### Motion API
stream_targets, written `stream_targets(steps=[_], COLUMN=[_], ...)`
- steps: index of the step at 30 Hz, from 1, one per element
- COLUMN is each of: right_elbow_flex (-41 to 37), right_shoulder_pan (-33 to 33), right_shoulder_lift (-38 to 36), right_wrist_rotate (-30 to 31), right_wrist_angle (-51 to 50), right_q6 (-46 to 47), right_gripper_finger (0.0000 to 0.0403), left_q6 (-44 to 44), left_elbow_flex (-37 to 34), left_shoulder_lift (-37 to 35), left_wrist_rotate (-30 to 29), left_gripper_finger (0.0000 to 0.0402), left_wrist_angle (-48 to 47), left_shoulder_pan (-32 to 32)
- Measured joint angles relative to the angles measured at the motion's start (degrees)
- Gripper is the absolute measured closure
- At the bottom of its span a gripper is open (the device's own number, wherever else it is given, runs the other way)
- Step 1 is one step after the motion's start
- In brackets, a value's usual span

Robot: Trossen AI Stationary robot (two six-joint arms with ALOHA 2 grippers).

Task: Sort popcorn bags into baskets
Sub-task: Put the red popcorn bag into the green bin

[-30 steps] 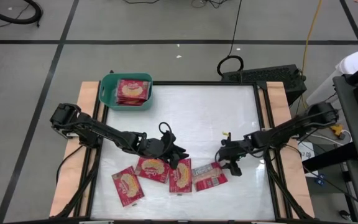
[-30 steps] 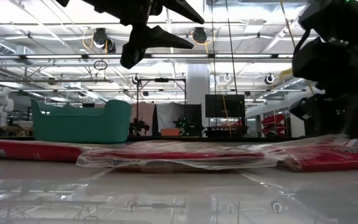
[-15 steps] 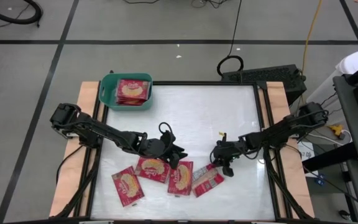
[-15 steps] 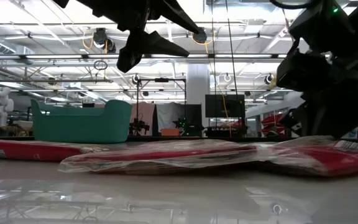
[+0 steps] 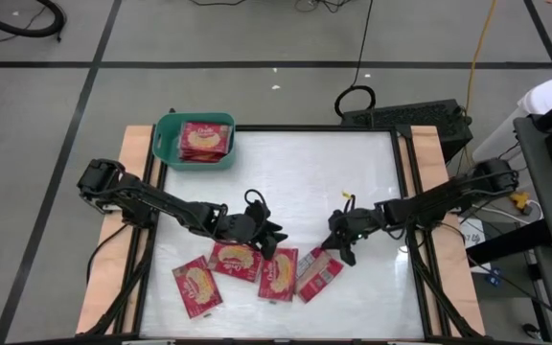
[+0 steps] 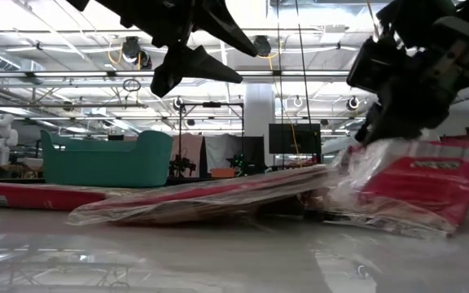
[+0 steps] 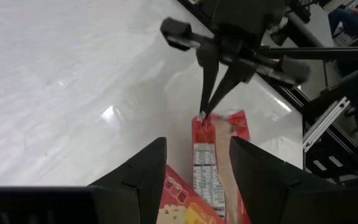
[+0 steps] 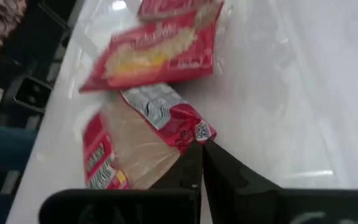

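Right claw [image 5: 331, 251] pinched shut on the corner of one bag [image 5: 318, 275], the one with a grey-white label panel. Its fingertips [image 8: 199, 149] meet on the bag's red corner by a small code square. In the low view this bag [image 6: 418, 183] tilts up off the bench [image 5: 353, 182], its raised end under the right claw [image 6: 363, 140], its lower edge on the surface. In the left wrist view the right claw [image 7: 202, 115] comes down to a point on the bag's [image 7: 213, 163] far end.

Left claw [image 5: 274, 237] hangs above the bench, fingers [image 7: 143, 177] apart at a middling width, holding nothing. It sits well clear of the surface in the low view [image 6: 218, 55]. The held bag lies just past its tips, toward the right claw.

Three more bags lie near the left claw. One [image 5: 278, 272] is directly below its tips and touches the held bag. Another [image 5: 236, 261] is under the left arm. A third [image 5: 197, 286] is furthest out, at the bench's near left corner.

Bin [image 5: 168, 146] far from both claws at the far left corner, teal, upright. A red bag [image 5: 204, 140] lies inside it.
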Motion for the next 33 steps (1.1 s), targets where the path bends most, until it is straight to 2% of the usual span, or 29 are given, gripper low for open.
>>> stream_targets(steps=[6, 11, 16, 22, 27, 30, 33], right_elbow_flex=[0.01, 0.0, 0.07, 0.07, 0.07, 0.07, 0.07], right_shoulder_pan=[-2.63, -4.77, -6.1, -6.36, -6.36, -6.36, -6.38], right_shoulder_lift=[-5.02, -7.99, -9.94, -10.54, -10.54, -10.54, -10.54], right_wrist_rotate=[-1.52, -1.58, -1.62, -1.61, -1.62, -1.62, -1.58], right_wrist_angle=[-4.02, -5.41, -5.39, -5.06, -3.81, -2.09, -1.17], right_q6=[-0.96, -1.85, -2.2, -3.6, -3.46, -3.5, -3.85], right_gripper_finger=[0.0403, 0.0403, 0.0403, 0.0403, 0.0403, 0.0403, 0.0403], left_q6=[0.18, -0.77, -0.68, 1.29, 2.64, 2.73, 5.46], left_elbow_flex=[-0.01, 0.0, 1.73, 5.27, 6.31, 6.29, 6.27], left_shoulder_lift=[2.14, 8.08, 13.68, 20.25, 24.21, 25.65, 25.79], left_wrist_rotate=[-0.03, 2.38, 2.73, 6.63, 14.91, 18.47, 22.2], left_gripper_finger=[0.0182, 0.0142, 0.0127, 0.0126, 0.0134, 0.0164, 0.0213], left_wrist_angle=[2.15, 12.63, 18.61, 21.14, 25.16, 27.71, 27.86], left_shoulder_pan=[-0.02, 0.33, 1.03, 3.16, 5.4, 6.62, 7.78])
